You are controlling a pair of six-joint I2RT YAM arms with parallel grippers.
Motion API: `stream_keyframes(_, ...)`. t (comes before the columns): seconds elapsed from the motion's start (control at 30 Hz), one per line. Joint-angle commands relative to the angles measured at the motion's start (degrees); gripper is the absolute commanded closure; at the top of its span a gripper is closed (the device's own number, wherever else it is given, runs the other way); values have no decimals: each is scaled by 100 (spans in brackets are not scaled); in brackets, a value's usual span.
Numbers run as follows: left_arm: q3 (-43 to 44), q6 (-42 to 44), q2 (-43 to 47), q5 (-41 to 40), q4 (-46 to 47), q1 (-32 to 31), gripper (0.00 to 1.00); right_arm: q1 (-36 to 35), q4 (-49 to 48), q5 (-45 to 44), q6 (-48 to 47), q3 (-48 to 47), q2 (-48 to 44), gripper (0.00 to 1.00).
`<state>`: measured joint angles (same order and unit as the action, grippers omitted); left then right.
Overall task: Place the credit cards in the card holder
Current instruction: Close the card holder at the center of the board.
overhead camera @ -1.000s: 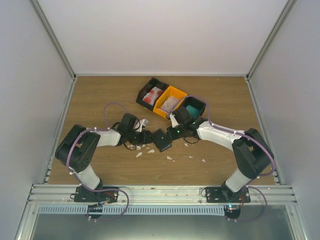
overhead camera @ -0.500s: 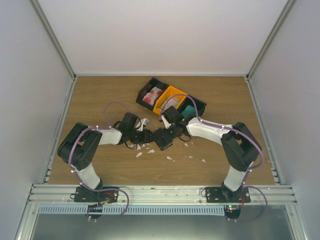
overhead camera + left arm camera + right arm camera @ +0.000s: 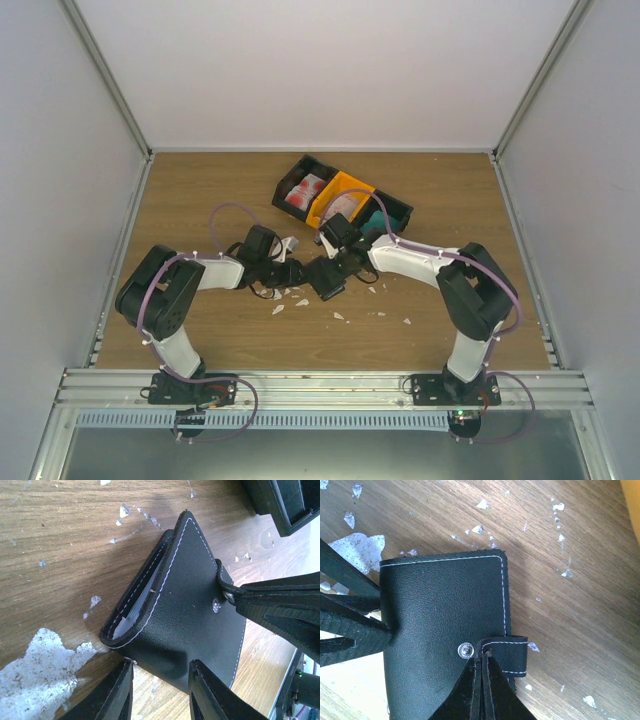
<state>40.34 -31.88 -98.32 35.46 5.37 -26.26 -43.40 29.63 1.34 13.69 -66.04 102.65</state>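
Note:
The black card holder [image 3: 322,277] lies on the wood between both grippers. In the left wrist view it [image 3: 192,605] stands slightly agape, with a pale card edge [image 3: 131,614] showing inside. My left gripper [image 3: 160,682] is open, its jaws either side of the holder's folded end. My right gripper [image 3: 482,662] is shut on the holder's snap strap [image 3: 509,652], beside the silver snap [image 3: 464,650]. Red-and-white credit cards [image 3: 303,190] lie in the left black bin. Pale ones [image 3: 343,206] lie in the orange bin, and a teal one [image 3: 378,218] is partly hidden by the right arm.
Three bins stand in a row at the back: black [image 3: 290,180], orange [image 3: 352,186], black [image 3: 400,208]. Small white scraps [image 3: 290,299] litter the wood around the holder. A larger white patch [image 3: 40,665] lies by my left fingers.
The right arm turned a little at the holder and now pinches its strap. The left jaws have narrowed around the holder's end.

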Motion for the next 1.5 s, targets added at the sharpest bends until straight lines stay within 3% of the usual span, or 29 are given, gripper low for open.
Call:
stream_keyframes(0.0,-18,90,-57,-69,184,-46,67,-80,-7,-1,-80,-137,166,100)
stream_keyframes(0.53,3,85,-182,-30,176,-50,66,-98,-209,655,22,-139,230,99)
stream_keyframes(0.9,9,104,-226,-35,164,-49,67,-103,250,-81,-5,-333,379,100)
stream_keyframes(1.23,18,86,-213,-82,167,-46,68,-250,582,563,-654,-407,707,99)
stream_keyframes(1.47,28,66,-232,-94,160,-50,69,-286,679,639,-527,-440,970,99)
